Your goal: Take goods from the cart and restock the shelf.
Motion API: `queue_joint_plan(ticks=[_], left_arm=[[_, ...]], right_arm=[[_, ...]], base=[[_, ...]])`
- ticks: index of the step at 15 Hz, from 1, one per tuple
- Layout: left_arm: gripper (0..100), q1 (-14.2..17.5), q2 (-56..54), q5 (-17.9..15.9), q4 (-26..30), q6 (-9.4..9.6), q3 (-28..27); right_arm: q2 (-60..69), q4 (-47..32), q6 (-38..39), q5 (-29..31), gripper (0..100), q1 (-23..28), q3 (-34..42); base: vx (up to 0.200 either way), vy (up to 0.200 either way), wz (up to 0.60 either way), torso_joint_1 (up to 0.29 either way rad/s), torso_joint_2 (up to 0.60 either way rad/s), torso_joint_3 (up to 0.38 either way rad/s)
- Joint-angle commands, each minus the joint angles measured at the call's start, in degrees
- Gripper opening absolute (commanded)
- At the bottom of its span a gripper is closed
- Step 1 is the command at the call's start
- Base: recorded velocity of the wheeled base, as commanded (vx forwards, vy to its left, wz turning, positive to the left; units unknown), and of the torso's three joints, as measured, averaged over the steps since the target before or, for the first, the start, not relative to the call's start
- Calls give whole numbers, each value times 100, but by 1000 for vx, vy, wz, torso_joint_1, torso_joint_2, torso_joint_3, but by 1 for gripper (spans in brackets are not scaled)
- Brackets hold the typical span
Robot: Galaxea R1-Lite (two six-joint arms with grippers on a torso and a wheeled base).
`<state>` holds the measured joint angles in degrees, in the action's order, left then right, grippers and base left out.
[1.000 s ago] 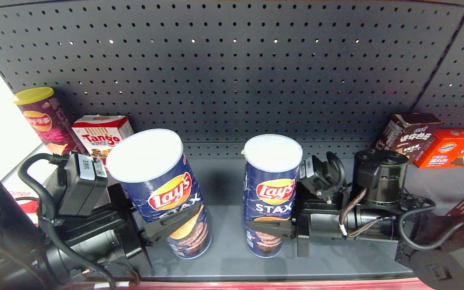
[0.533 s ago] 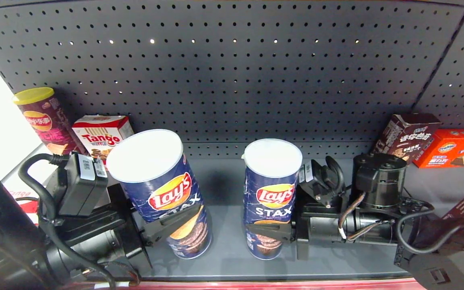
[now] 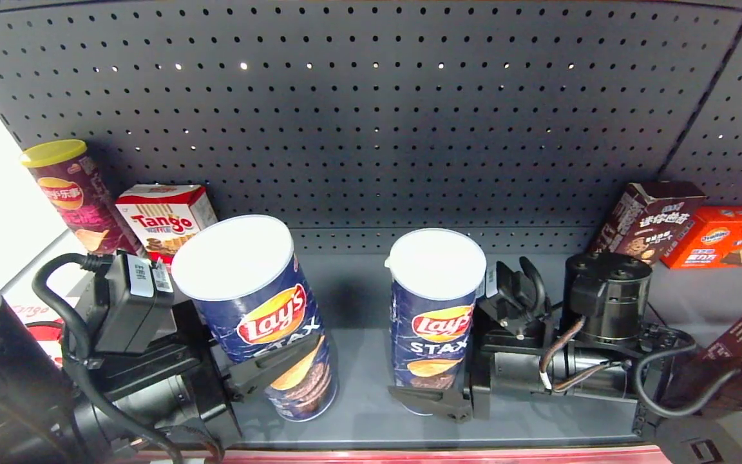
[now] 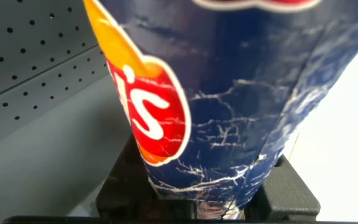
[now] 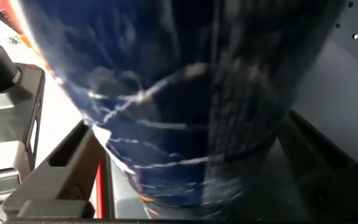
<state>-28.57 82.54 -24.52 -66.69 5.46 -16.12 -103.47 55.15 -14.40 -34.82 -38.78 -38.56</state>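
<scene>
"Since you've got both arms up at the shelf (image 3: 364, 303), how far along is the restock?"

"Partway, I'd say. My left tool (image 3: 294, 367) is clamped on the left can (image 3: 261, 309), and my right tool (image 3: 419, 390) is open around the right can (image 3: 434, 309) low, near its base. Both cans are over the front of the shelf, with a bare stretch between the two tools. The left can leans, its top tipped away from the right tool. The right can is about upright. I can't tell if the left can's base is actually sitting down yet. So these two are at the shelf but only the right one is let go. What's left: set the left one square, open up, back out."

"Anything stocked already?"

"Yep. Beyond my left tool there's a purple canister (image 3: 71, 193) and a wafer box (image 3: 165, 219). Out past my right tool there's a brown box (image 3: 651, 216) and an orange box (image 3: 722, 235)."

"Do the wrist cams add anything?"

"The head cam gives the near finger of each tool across the can fronts, with the far finger hidden behind. The left wrist cam has its can (image 4: 229, 112) wedged down between both fingers. The right wrist cam has a finger on each side of its can (image 5: 185, 93), plus a red strip (image 5: 98, 180) I take for the shelf's front edge. The lean and the neighbours I get from the head cam."
</scene>
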Motion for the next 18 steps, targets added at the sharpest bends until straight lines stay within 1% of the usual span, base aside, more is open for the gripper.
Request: queue_joint_plan(ticks=[1, 3, 7, 9, 11, 14, 15, 17, 18], left_arm=[[0, 1, 7, -1, -1, -1, 3], [0, 1, 7, -1, -1, -1, 3], [0, 1, 7, -1, -10, -1, 3], [0, 1, -1, -1, -10, -1, 38], [0, -8, -1, -1, -10, -1, 47], [0, -8, -80, 8, -1, 8, 47], [0, -8, -98, 8, -1, -1, 56], [0, -8, -107, 8, -10, 8, 56], [0, -8, -151, 8, -1, 8, 47]], right_arm=[[196, 5, -2, 36, 100, -7, 94], [425, 5, -2, 142, 100, 2, 296], [1277, -4, -2, 247, 100, 2, 938], [1875, -4, -2, 432, 100, -16, 1254], [2472, -66, -10, 458, 100, -7, 1562], [3360, -101, 7, 1029, 100, 55, 2160], [3580, -119, 7, 1188, 100, 55, 2256], [4081, -294, 7, 1794, 100, 63, 2353], [4547, -576, 16, 2207, 100, 55, 2362]], base=[[0, 0, 0, 0, 0, 0], [0, 0, 0, 0, 0, 0], [0, 0, 0, 0, 0, 0], [0, 0, 0, 0, 0, 0], [0, 0, 0, 0, 0, 0], [0, 0, 0, 0, 0, 0], [0, 0, 0, 0, 0, 0], [0, 0, 0, 0, 0, 0], [0, 0, 0, 0, 0, 0]])
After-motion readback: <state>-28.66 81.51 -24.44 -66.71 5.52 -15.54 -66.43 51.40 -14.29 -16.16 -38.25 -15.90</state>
